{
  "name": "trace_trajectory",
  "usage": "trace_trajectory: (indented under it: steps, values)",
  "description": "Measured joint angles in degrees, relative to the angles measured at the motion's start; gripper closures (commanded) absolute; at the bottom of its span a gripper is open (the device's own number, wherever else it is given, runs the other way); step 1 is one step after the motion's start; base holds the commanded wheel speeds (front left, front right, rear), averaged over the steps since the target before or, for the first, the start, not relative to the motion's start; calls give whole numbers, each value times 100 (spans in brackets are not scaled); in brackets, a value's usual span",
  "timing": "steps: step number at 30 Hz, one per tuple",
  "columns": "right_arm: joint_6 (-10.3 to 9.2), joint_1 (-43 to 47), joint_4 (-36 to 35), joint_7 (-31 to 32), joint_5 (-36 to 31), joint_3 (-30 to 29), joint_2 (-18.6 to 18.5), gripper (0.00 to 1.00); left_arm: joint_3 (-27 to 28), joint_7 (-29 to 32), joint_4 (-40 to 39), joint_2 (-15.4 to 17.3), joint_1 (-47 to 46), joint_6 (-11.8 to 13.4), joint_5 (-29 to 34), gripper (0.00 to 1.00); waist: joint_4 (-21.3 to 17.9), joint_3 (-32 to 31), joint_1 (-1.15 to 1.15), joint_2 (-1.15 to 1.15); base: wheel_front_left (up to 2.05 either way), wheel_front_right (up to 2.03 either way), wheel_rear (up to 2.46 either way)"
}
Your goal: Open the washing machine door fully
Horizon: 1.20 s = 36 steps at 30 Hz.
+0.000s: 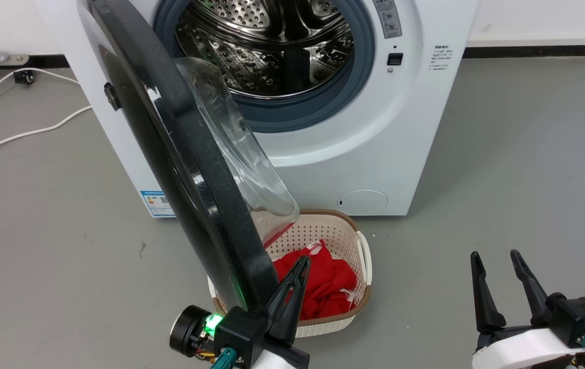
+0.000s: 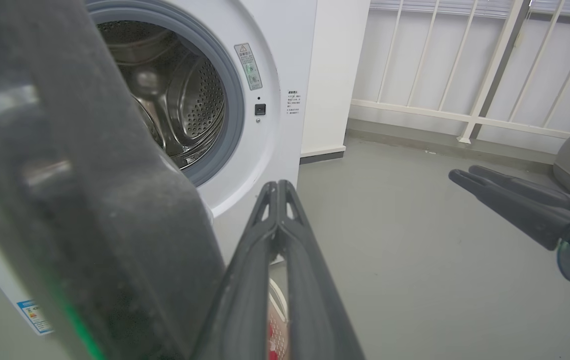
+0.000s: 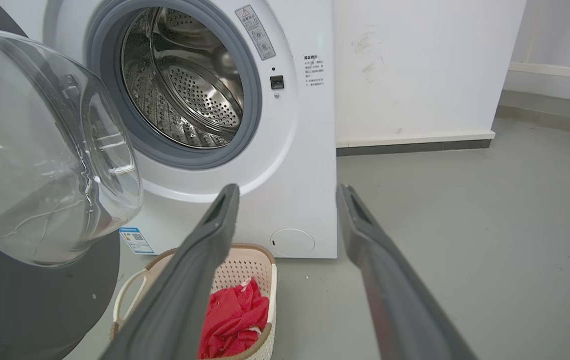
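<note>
On the grey floor [image 1: 502, 179] before the one washing machine [image 1: 374, 154], a single cream basket [image 1: 333, 230] holds one crumpled red cloth [image 1: 328, 287], and the steel drum [image 1: 271, 46] stands uncovered within its grey gasket [image 1: 297, 115]. The washing machine door [image 1: 179, 154] hangs swung out at the robot's left, its one clear glass bowl [image 1: 241, 154] bulging toward the machine. The left jaws are clenched on nothing, just beside the door's lower rim; the right jaws stand released, well apart to the right.

Glossy black washing machine door [image 1: 169, 148] swung out, edge-on before the white washing machine [image 1: 374, 143].
</note>
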Motion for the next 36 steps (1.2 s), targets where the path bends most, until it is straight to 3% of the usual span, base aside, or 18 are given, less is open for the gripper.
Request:
trace_trajectory:
  steps: [10, 23, 33, 36]
  values:
    - [0, 23, 16, 30, -1, -31, 0, 0, 121, 13, -423, 132, 439, 263, -52, 100, 402, -10, 0, 0, 0, 0, 0]
    - [0, 56, -22, 126, -23, -88, 1, 0, 361, 30, -873, 343, 771, 558, -53, 100, 1377, 20, 0, 0, 0, 0, 0]
    - [0, 5, -62, 191, -60, -104, 2, 0, 1183, -137, -858, 611, 857, 953, -264, 100, 1881, 91, 0, 0, 0, 0, 0]
    - [0, -4, -94, 229, -89, -100, 2, 0, 1449, -181, -755, 770, 777, 943, -371, 100, 1920, 133, 0, 0, 0, 0, 0]
